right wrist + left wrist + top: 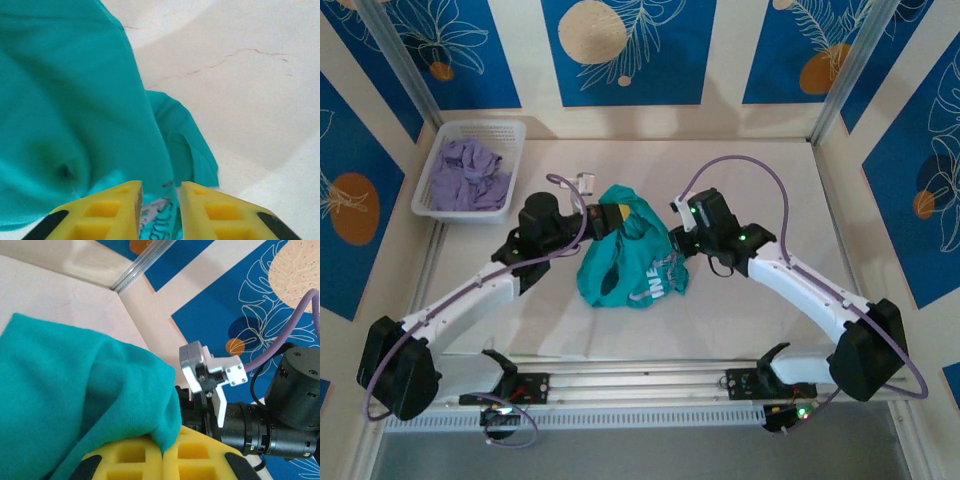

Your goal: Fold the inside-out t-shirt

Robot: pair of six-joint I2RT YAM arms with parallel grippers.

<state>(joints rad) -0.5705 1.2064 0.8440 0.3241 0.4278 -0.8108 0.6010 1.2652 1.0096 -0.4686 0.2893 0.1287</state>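
The teal-green inside-out t-shirt (pixel 630 262) is bunched in a heap at the table's middle, white lettering showing on its near right part. My left gripper (pixel 610 218) holds its far upper edge; in the left wrist view the yellow pads (pixel 130 460) are pressed together with a fold of the t-shirt (pixel 75 380) pinched between them (pixel 162 447). My right gripper (pixel 672 240) is at the shirt's right side. Its jaws (pixel 160 192) stand apart, with the t-shirt (pixel 65 100) and its printed patch lying in the gap beyond them.
A white basket (pixel 510 135) with a pale lavender garment (pixel 468 175) stands at the back left. Bare table (pixel 770 180) stretches to the right and behind the shirt. Blue patterned walls close in the workspace on three sides.
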